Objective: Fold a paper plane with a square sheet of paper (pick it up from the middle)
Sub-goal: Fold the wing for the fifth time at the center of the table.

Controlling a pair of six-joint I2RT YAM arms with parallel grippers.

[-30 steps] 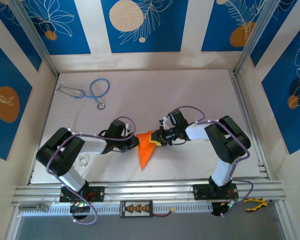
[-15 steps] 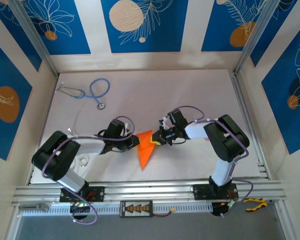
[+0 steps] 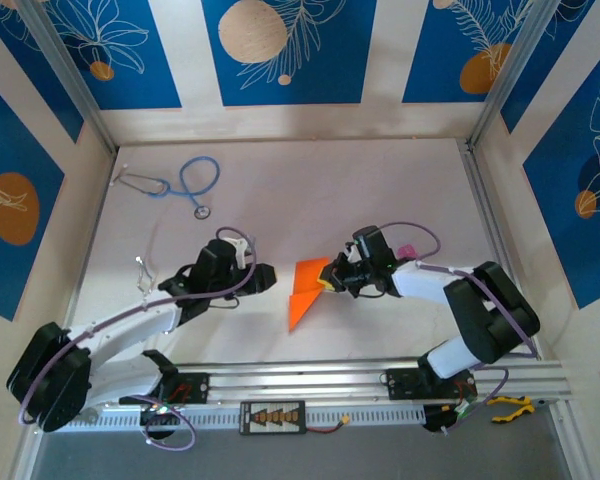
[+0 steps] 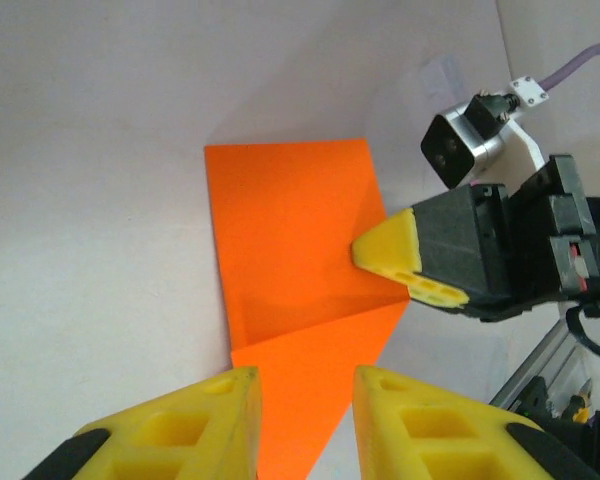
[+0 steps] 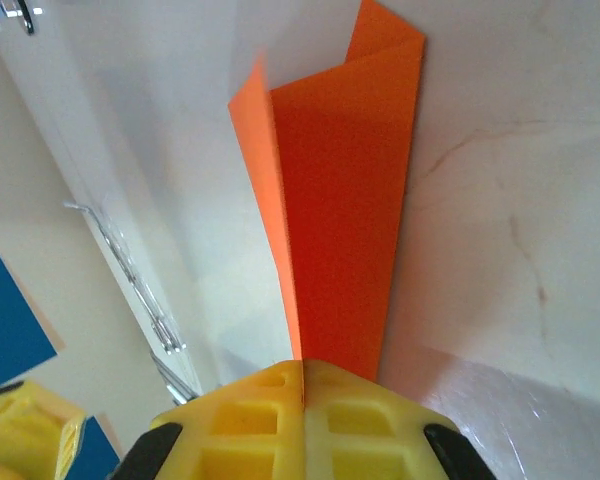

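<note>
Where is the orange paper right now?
In the top view the orange paper is at the near middle of the table: the right pincer pinches its right edge, and the left pincer sits open to its left.

- A blue stethoscope (image 3: 200,210) lies at the far left of the white table (image 3: 310,190), its metal earpieces toward the left wall
- A small pink thing (image 3: 406,250) lies right of the table's middle
- Blue wall panels (image 3: 320,60) with pale leaf drawings stand around
- Yellow-handled pliers (image 3: 510,405) lie beyond the front rail (image 3: 300,380), at the right corner
</note>
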